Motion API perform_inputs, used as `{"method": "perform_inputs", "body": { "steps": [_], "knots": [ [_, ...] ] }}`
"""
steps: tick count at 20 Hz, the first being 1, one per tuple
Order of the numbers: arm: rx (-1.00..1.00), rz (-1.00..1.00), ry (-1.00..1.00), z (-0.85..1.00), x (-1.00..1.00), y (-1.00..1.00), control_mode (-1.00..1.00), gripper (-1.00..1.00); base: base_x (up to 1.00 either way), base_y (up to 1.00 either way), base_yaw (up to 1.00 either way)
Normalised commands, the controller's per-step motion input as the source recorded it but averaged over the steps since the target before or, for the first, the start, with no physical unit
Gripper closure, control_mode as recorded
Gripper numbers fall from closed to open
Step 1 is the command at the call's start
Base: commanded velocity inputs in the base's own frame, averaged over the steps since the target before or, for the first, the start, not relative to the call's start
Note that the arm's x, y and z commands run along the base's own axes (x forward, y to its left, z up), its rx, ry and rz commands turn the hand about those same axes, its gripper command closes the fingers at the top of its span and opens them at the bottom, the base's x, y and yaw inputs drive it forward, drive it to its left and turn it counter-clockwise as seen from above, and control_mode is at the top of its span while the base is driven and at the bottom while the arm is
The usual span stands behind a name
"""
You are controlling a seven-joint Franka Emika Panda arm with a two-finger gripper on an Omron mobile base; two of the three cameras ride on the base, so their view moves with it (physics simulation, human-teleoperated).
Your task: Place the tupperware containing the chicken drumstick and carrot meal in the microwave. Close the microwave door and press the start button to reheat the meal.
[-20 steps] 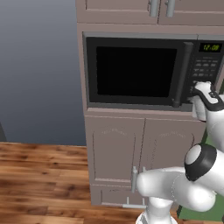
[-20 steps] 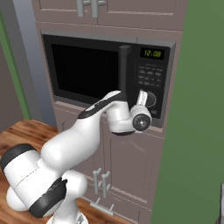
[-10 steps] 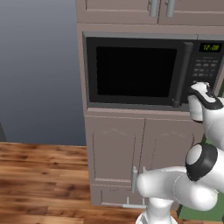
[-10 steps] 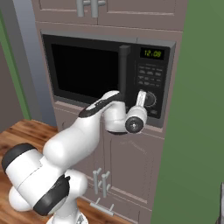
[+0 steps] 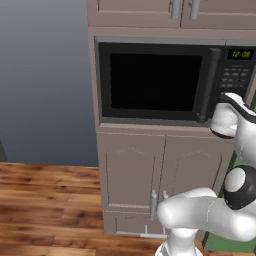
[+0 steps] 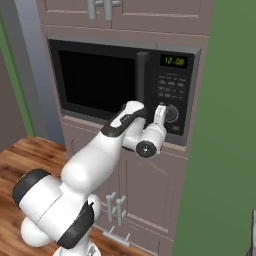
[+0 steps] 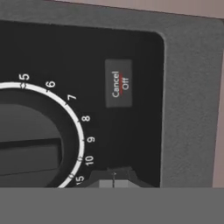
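Microwave door is seen shut, upper centre. Gripper, jaws together, is held at the control panel, beside the dial, left of Cancel/Off button.

You have the microwave set in the cabinet, its microwave door left of the control panel; the gripper is at the dial, left of the Cancel/Off button
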Motion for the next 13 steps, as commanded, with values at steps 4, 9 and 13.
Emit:
{"method": "perform_inputs", "body": {
  "steps": [4,9,13],
  "knots": [
    [-0.01,-0.03,-0.19,-0.44,0.10,0.00,-1.00,1.00,0.00,0.00,0.00],
    [-0.01,-0.04,-0.19,-0.34,0.16,0.07,-1.00,1.00,0.00,0.00,0.00],
    [-0.03,-0.02,-0.18,-0.17,0.04,0.30,-1.00,1.00,0.00,0.00,0.00]
  ]
}}
